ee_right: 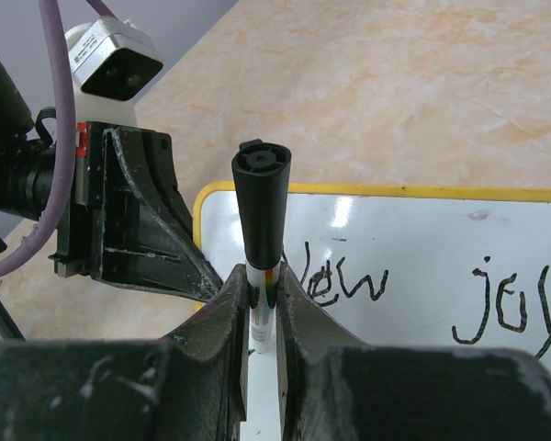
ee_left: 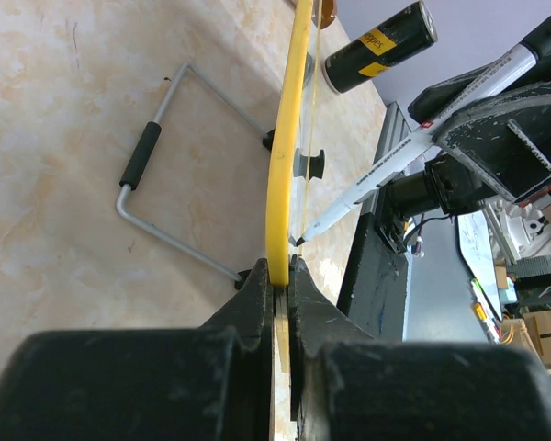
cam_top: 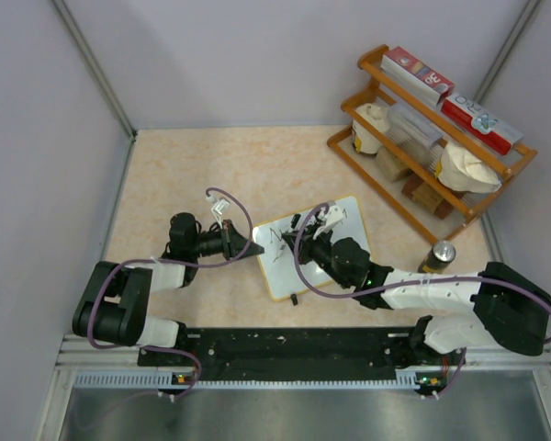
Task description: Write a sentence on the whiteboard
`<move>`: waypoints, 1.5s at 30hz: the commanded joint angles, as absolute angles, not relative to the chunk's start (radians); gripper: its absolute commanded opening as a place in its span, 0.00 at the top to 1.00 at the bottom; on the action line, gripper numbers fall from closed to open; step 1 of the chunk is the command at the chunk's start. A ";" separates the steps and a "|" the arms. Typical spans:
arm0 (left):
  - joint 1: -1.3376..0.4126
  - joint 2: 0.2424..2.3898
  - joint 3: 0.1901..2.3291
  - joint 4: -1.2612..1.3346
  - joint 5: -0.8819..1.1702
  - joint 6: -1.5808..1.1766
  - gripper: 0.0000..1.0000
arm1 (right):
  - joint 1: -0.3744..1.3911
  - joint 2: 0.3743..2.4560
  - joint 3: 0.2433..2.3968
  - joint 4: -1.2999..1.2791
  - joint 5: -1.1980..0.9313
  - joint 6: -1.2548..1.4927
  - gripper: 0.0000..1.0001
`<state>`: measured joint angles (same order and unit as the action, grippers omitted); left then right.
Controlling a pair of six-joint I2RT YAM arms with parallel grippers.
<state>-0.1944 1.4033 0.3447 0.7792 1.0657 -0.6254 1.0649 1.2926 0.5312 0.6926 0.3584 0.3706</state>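
Observation:
The whiteboard (cam_top: 280, 272), white with a yellow frame, is propped at a tilt in the middle of the table. It shows edge-on in the left wrist view (ee_left: 280, 165) and face-on in the right wrist view (ee_right: 422, 239). Black handwriting (ee_right: 349, 283) on it reads like "New joy". My left gripper (cam_top: 255, 248) is shut on the board's left edge (ee_left: 283, 272). My right gripper (cam_top: 310, 230) is shut on a white marker with a black cap (ee_right: 262, 197). The marker (ee_left: 395, 156) has its tip at the board's face near the left edge.
The board's wire stand with a black grip (ee_left: 151, 156) lies behind it. A black and yellow can (cam_top: 439, 255) stands right of the board, close to my right arm. A wooden rack (cam_top: 432, 138) with boxes and other items fills the far right corner. Walls enclose the table.

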 commanded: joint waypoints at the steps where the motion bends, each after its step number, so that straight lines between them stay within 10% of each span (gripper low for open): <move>1: -0.204 1.411 0.348 0.802 1.124 -0.584 1.00 | 1.078 1.256 0.531 0.690 0.400 0.364 1.00; 45: -0.204 1.410 0.347 0.802 1.126 -0.586 1.00 | 1.068 1.301 0.577 0.762 0.351 0.357 1.00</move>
